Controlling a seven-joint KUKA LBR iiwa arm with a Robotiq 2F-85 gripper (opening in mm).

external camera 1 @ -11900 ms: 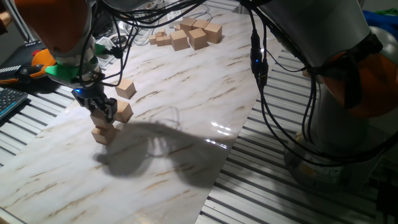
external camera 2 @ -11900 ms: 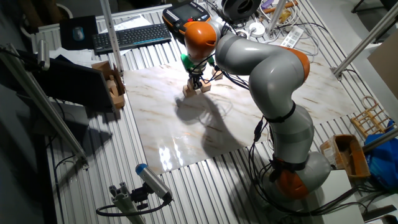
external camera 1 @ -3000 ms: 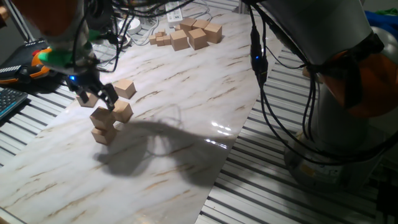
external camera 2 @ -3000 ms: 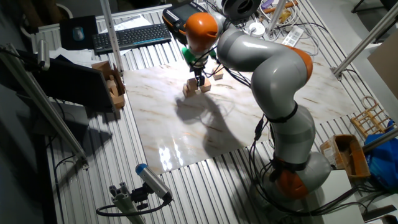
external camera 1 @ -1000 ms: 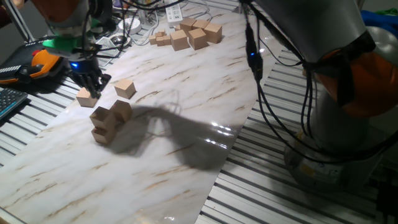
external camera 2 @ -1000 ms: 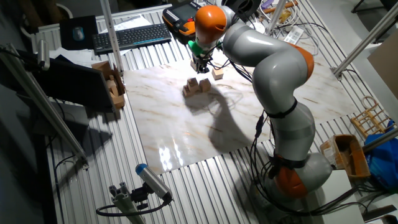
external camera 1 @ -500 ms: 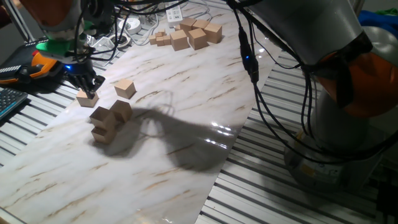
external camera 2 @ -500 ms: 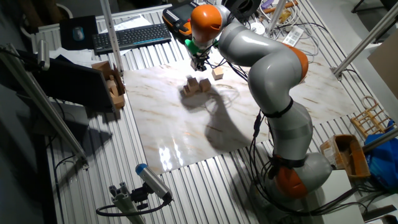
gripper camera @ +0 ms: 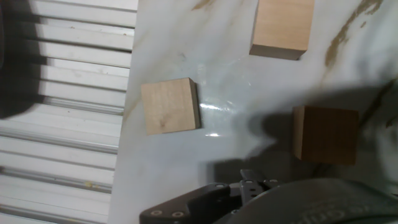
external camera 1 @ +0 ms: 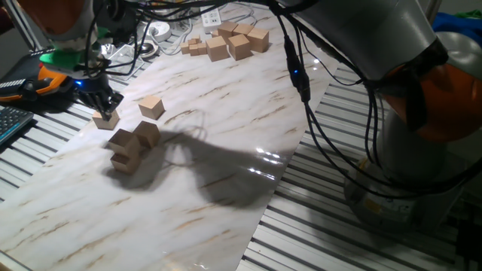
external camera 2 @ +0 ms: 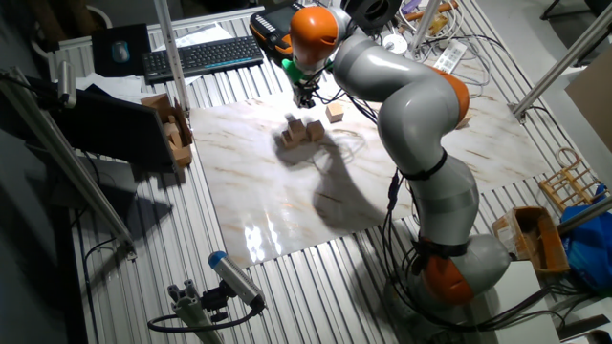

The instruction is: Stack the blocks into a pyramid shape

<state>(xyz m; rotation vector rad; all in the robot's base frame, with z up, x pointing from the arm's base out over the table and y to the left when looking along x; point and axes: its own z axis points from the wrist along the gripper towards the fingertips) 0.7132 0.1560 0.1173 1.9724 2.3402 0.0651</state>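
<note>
On the marble table (external camera 1: 226, 135), the gripper (external camera 1: 102, 102) hangs over a lone block (external camera 1: 105, 119) at the left edge; its jaws' spacing is unclear. The block cluster (external camera 1: 129, 147) sits nearer.

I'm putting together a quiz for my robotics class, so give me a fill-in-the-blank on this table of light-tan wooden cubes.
The hand view shows ___ light-tan wooden cubes. The cube nearest the ribbed metal slats lies on the ___-patterned board. In one fixed view, the stepped heap of cubes stands ___ cubes tall.
Missing words: three; marble; two.
</note>
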